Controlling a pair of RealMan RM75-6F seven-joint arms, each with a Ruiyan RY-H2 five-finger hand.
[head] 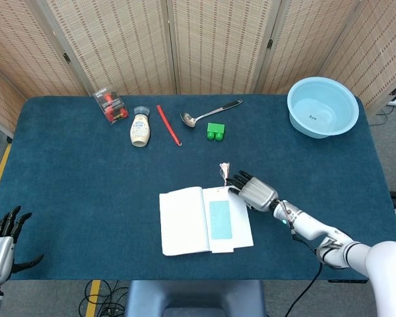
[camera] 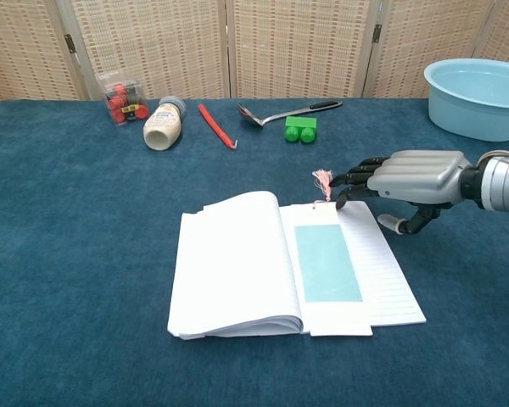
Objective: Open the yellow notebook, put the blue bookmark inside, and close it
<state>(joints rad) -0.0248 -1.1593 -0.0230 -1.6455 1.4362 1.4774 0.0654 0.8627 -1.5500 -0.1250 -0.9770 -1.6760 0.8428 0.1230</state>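
Observation:
The notebook (head: 183,221) (camera: 229,263) lies open near the table's front edge, white pages up; no yellow cover shows. The blue bookmark (head: 219,220) (camera: 327,263) lies flat on the right page, slightly slanted, and its pink tassel (head: 224,173) (camera: 322,181) hangs past the top edge. My right hand (head: 254,191) (camera: 411,178) reaches in from the right with its fingers stretched out. Its fingertips (camera: 343,191) touch the bookmark's top end by the tassel, holding nothing. At the front left corner my left hand (head: 0,247) is off the table, fingers spread and empty.
Along the back stand a clear box of red items (head: 111,104) (camera: 123,97), a lying bottle (head: 140,129) (camera: 163,124), a red pen (head: 168,124) (camera: 215,125), a spoon (head: 208,113) (camera: 288,111) and a green block (head: 216,131) (camera: 300,129). A light blue bowl (head: 322,105) (camera: 479,95) sits back right.

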